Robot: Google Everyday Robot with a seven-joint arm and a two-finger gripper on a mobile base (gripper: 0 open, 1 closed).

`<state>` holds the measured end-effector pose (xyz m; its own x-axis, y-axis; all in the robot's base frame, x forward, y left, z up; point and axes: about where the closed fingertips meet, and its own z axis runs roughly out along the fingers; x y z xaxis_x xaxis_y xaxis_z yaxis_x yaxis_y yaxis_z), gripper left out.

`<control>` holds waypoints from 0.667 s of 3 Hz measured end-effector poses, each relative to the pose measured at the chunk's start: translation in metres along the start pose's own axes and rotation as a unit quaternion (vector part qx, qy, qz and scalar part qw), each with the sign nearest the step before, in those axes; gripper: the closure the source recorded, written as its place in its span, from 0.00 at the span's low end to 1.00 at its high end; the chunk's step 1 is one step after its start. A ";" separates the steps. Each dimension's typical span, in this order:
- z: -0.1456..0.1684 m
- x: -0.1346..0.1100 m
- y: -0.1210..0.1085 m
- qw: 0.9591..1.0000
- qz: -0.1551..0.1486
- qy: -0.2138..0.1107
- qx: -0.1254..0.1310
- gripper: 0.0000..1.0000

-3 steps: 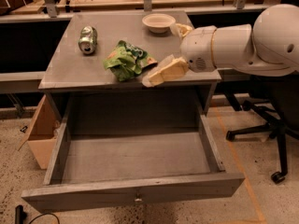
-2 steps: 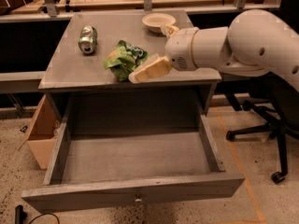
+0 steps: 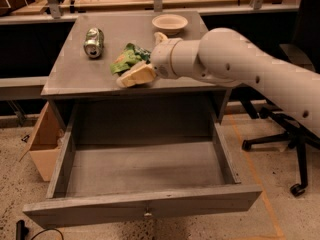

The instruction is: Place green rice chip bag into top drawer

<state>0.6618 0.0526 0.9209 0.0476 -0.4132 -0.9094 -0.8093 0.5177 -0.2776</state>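
The gripper (image 3: 134, 76) was open. It sat low at the near edge of the one green rice chip bag (image 3: 125, 58) on the table (image 3: 70, 81). One soda can (image 3: 93, 35) and one bowl (image 3: 170, 22) lay beyond. Since earlier the gripper had shifted left onto the unmoved bag, whose long axis ran near-left to far-right. The one top drawer (image 3: 145, 204) hung open below.

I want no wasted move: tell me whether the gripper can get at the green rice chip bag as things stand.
Probably yes. The gripper is right at the near edge of the green rice chip bag on the table top, nothing between them; the soda can and bowl lie apart.
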 end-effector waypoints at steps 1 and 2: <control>0.028 0.016 -0.001 1.000 0.003 0.009 0.014 0.17; 0.046 0.018 0.000 1.000 -0.006 0.006 0.014 0.41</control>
<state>0.6892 0.0798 0.8904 0.0487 -0.4286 -0.9022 -0.7924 0.5333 -0.2962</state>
